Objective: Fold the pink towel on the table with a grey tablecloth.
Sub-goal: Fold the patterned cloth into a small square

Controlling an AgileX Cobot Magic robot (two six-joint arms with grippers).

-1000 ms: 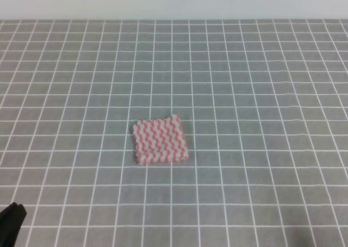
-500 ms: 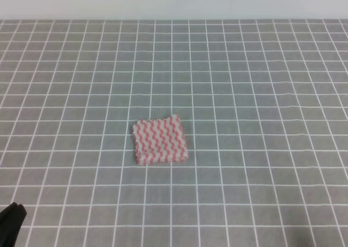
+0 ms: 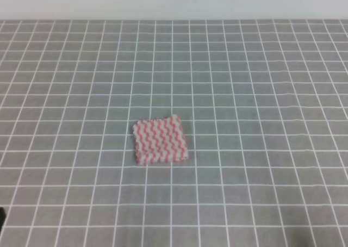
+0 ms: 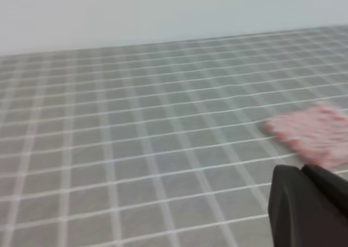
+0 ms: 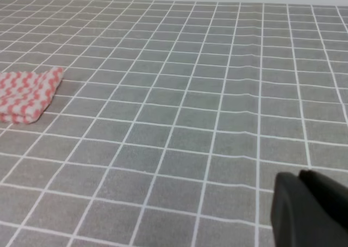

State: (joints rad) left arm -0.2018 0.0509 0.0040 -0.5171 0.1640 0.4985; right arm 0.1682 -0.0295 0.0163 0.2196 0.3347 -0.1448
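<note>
On the grey-clothed table, the pink towel, folded small.

Only obstacle: pink towel, folded flat, low profile, just below centre of exterior high frame on the table with a grey tablecloth. Grid surface open on all sides of it: upper half, left, right, lower strip. Approach paths unobstructed from frame's lower left and lower right.

Robot lab bench, grid-marked grey tablecloth
</note>
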